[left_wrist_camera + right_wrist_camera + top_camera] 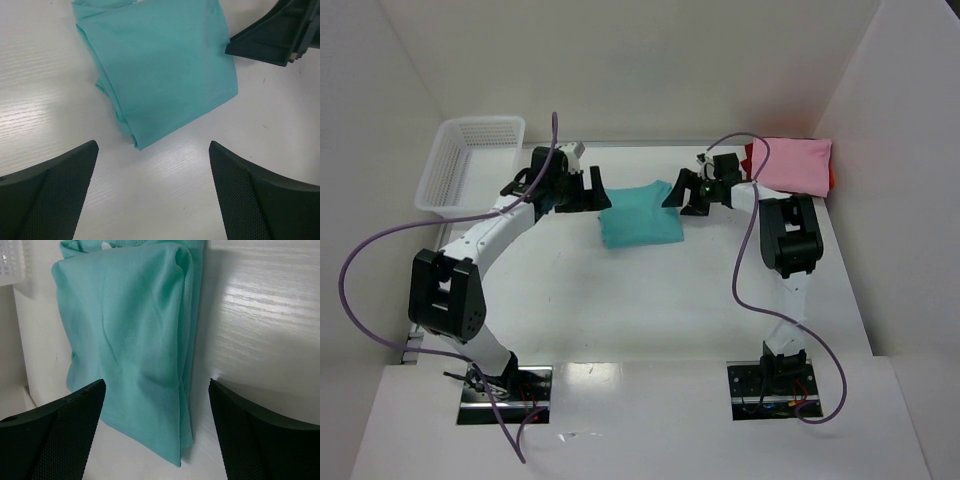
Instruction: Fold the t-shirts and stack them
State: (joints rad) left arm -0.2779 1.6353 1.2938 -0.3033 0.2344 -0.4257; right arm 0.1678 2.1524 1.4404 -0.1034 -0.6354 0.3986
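Note:
A teal-green t-shirt [640,213] lies folded into a rectangle on the middle of the white table. My left gripper [590,190] stands open just off its left side; in the left wrist view the shirt [160,65] ends short of the open gripper [152,147], with bare table between the fingers. My right gripper [685,197] is open at the shirt's right side. In the right wrist view the shirt's [135,340] near end lies between the spread fingers of that gripper [157,385], which is not shut on it. A folded pink t-shirt [795,162] rests on a red one [832,178] at the back right.
A white mesh basket [470,160] stands at the back left, and its corner [10,260] shows in the right wrist view. White walls close in the table at the back and on both sides. The right gripper's finger [270,40] shows beyond the shirt in the left wrist view.

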